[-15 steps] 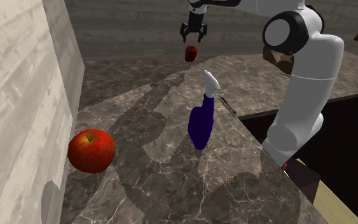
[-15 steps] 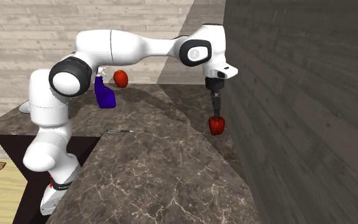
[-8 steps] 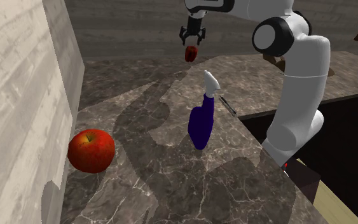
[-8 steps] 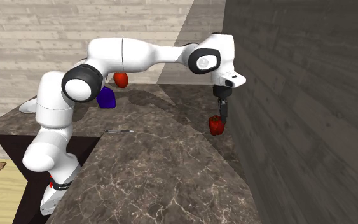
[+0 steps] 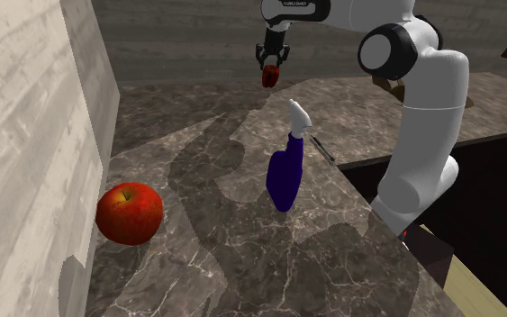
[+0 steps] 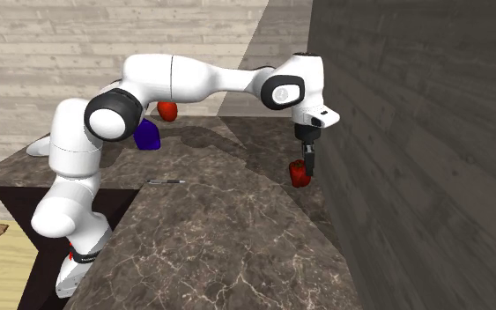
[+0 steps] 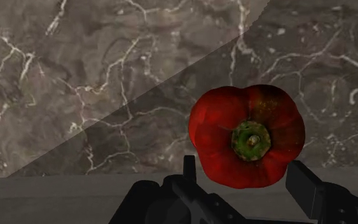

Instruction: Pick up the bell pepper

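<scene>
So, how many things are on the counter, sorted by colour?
Red: 2 (pepper, apple)
Blue: 1 (bottle)
Dark: 1 (thin tool)
Total: 4

Worktop (image 5: 242, 243) carries everything. Apple (image 5: 130, 213) sits at the shoulder view's left, just beside the wall (image 5: 26, 135). Spray bottle (image 5: 285, 176) stands mid-worktop, with a thin rod (image 5: 323, 149) lying just right of it. Bell pepper (image 5: 269, 76) is far back behind the bottle, well apart from the apple.
</scene>
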Motion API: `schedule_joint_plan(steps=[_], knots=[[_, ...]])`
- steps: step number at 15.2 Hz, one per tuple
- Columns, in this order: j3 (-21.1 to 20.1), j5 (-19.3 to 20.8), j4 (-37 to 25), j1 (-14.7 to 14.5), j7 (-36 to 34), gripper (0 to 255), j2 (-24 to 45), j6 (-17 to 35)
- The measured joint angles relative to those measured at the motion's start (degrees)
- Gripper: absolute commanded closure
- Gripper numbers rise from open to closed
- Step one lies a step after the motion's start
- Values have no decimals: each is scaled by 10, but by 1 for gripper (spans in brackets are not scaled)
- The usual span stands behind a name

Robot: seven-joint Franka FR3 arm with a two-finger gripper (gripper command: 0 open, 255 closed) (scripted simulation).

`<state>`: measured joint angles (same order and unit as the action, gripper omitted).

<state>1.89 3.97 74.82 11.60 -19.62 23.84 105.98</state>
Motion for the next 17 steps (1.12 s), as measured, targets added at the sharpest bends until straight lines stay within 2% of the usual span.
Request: schedule_joint_plan(steps=[6,9,17], knots=[[0,0,1,0,0,255,-1,1],[0,0,-12,0,1,255,-2,-15],[0,-2,-108,0,6,255,21,-88]])
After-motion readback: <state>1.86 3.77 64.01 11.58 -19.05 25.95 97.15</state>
